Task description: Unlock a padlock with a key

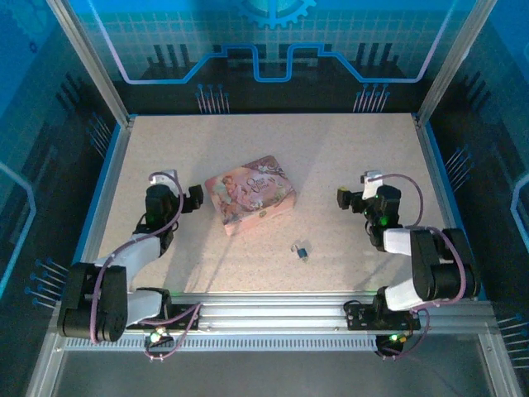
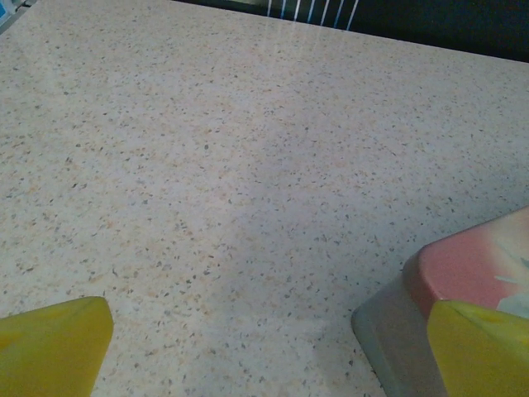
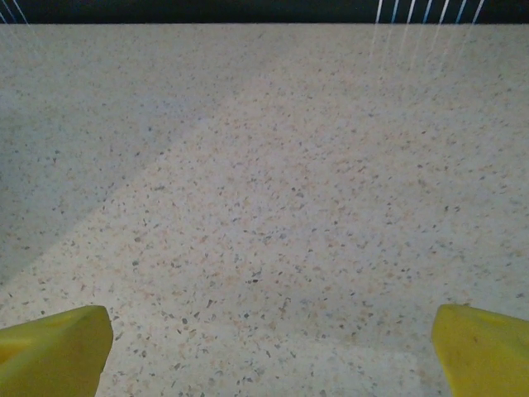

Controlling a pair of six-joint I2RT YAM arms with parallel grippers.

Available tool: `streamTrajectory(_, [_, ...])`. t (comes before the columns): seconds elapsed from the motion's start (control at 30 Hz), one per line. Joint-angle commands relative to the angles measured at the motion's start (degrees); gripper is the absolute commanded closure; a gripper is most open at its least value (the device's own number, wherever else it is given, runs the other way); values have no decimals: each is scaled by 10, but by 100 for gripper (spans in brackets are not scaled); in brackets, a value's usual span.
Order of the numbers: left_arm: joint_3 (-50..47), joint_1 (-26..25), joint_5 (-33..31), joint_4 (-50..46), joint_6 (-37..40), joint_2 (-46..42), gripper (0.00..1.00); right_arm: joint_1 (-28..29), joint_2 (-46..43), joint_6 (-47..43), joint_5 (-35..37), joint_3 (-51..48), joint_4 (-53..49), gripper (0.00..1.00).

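Observation:
The tiny dark-bluish padlock (image 1: 302, 251) lies on the speckled table, in front of the tin and between the two arms. A thin sliver touching its upper left is too small to identify; no key can be made out. My left gripper (image 1: 178, 187) hovers left of the tin, open, far from the padlock. In the left wrist view its yellow fingertips (image 2: 54, 343) stand wide apart over bare table. My right gripper (image 1: 357, 188) sits to the right, up and right of the padlock, open. Its fingertips (image 3: 58, 347) are also spread with nothing between them.
A pink illustrated rectangular tin (image 1: 250, 194) lies tilted in the middle of the table; its corner (image 2: 471, 265) is close by my left gripper's right finger. Blue-edged walls (image 1: 107, 174) ring the table.

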Motion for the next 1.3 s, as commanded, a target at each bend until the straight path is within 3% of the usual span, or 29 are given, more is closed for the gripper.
streamTrajectory(0.0, [-15, 9, 20, 72, 19, 13, 1, -4, 12, -15, -6, 11, 37, 0])
streamTrajectory(0.4, [-19, 18, 39, 174, 40, 82, 1, 17, 13, -29, 34, 28, 3, 0])
streamTrajectory(0.7, [-69, 19, 45, 388, 53, 196, 1, 19, 13, -29, 36, 28, 3, 0])
streamTrajectory(0.93, [-23, 30, 43, 281, 35, 185, 1, 18, 13, -28, 36, 29, 3, 0])
streamTrajectory(1.27, [-23, 30, 43, 283, 37, 185, 1, 33, 14, -39, 53, 33, -4, 0])
